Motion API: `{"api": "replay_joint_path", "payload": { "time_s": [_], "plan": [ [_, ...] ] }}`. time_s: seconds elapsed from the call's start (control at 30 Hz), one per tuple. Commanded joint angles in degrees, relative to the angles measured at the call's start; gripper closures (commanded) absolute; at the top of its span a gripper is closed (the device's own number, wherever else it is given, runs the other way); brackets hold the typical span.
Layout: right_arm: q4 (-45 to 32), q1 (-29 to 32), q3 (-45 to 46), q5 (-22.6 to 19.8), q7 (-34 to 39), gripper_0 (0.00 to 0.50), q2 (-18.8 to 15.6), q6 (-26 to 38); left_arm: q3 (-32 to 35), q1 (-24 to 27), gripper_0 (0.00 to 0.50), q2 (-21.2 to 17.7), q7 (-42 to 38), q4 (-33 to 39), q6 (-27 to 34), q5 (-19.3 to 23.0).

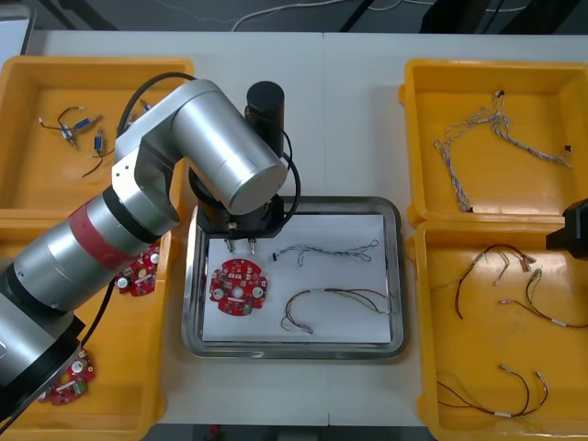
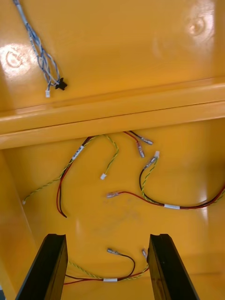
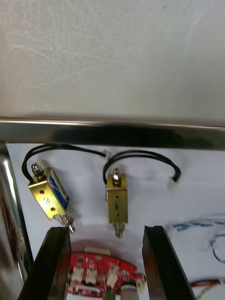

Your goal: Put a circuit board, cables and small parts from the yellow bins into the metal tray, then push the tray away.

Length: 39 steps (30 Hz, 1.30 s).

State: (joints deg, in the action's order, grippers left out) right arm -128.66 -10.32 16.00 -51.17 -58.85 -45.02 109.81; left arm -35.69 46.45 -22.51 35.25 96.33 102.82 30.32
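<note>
**Release of small metal parts into the tray**

Left gripper (image 3: 107, 230) is hovering over the far left corner of the metal tray (image 1: 397, 276), fingers spread wide and holding nothing. Two small metal parts (image 3: 116, 205), each trailing a looped black cable (image 3: 140, 157), are lying on the tray's white floor just ahead of the fingertips. One of them is sitting very near a fingertip.

Rising straight up looks like the clean way out, since a sideways move is risking a nudge to that part or a snag on a loop. After that, only the push seems to remain.

The left wrist view is showing both parts whole. In the front view the arm is covering most of them. The front view is instead giving the full load: the round red circuit board (image 1: 239, 287), the blue and white cable (image 1: 331, 253) and the red and yellow cable (image 1: 335, 299).

Right gripper (image 2: 107, 239) is waiting, fingers wide and empty, above the near right yellow bin (image 1: 418, 367) on the bench (image 1: 294, 390).
</note>
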Motion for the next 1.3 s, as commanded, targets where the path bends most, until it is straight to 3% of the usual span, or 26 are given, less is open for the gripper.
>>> {"api": "replay_joint_path", "payload": {
  "time_s": [0.03,0.27,0.37,0.6,1.1,1.3],
  "plan": [
    [-3.8,0.4,0.2,-1.2,-1.8,0.000,-3.5,0.2,4.8,3.7,0.055,-0.3,4.7,5.1,4.4,3.5],
    [-7.0,-1.0,-3.6,-2.6,-2.6,0.000,-3.7,0.2,10.0,4.0,0.064,-3.8,6.4,10.7,7.2,7.5],
    [-8.2,-2.2,-5.9,-3.1,-2.9,0.000,-3.7,0.2,12.8,3.6,0.030,-6.1,7.0,12.8,7.2,9.4],
    [-10.6,-5.0,-12.0,-4.3,-3.6,0.000,-3.8,0.2,19.5,0.1,0.012,-11.2,13.3,17.8,7.2,9.7],
    [-13.3,-16.9,-32.9,-4.6,-7.8,0.000,-3.5,-0.8,31.3,-4.0,0.013,-17.5,23.9,14.6,7.2,10.1],
    [-13.0,-21.7,-41.0,-3.8,-9.3,0.000,-1.5,-2.1,35.9,-5.8,0.007,-19.1,30.2,11.9,7.2,8.6]
  ]
}}
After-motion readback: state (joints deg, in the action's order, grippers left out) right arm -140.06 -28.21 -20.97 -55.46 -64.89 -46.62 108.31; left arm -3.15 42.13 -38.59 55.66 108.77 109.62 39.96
